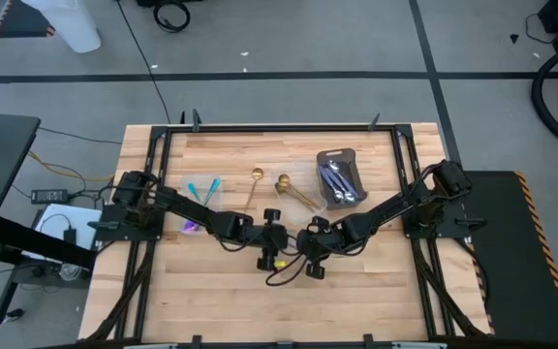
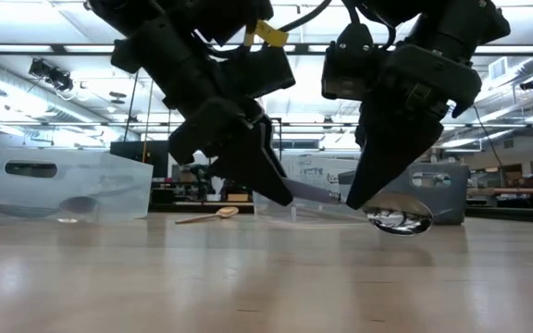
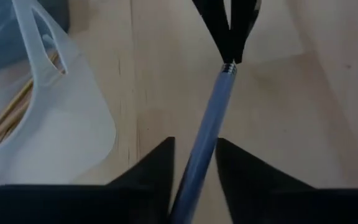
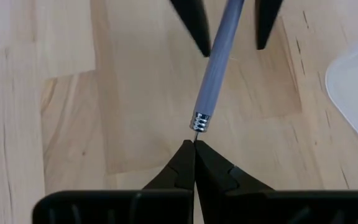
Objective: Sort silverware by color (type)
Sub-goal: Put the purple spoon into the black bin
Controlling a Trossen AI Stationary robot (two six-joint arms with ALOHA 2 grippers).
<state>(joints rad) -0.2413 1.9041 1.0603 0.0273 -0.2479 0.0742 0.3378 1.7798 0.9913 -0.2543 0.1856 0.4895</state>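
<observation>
A spoon with a pale grey-blue handle (image 4: 219, 56), a ribbed silver collar and a shiny bowl (image 2: 398, 220) hangs over the middle of the table. My right gripper (image 4: 194, 144) (image 1: 306, 254) is shut on it. My left gripper (image 3: 194, 142) (image 1: 277, 252) faces it, open. Its fingers stand on either side of the handle (image 3: 207, 118), and the right wrist view shows a gap on each side. In the low view the left gripper (image 2: 280, 192) and the right gripper (image 2: 354, 199) slant down toward each other. My right gripper pinches the spoon's thin metal neck (image 4: 195, 132), just past the ribbed collar, at the very tips of its two fingers. The fingers slant down from above. The spoon is lifted clear: its bowl hangs just above the wood and its handle points at the left gripper.
A dark grey tray (image 1: 349, 155) at far right holds silver spoons. Gold spoons (image 1: 284, 184) lie at far centre in a clear container (image 3: 73, 124), and one lies on the wood to its left. Teal-handled pieces (image 1: 201, 189) lie at far left. Bare wood stretches to the near edge from under both grippers.
</observation>
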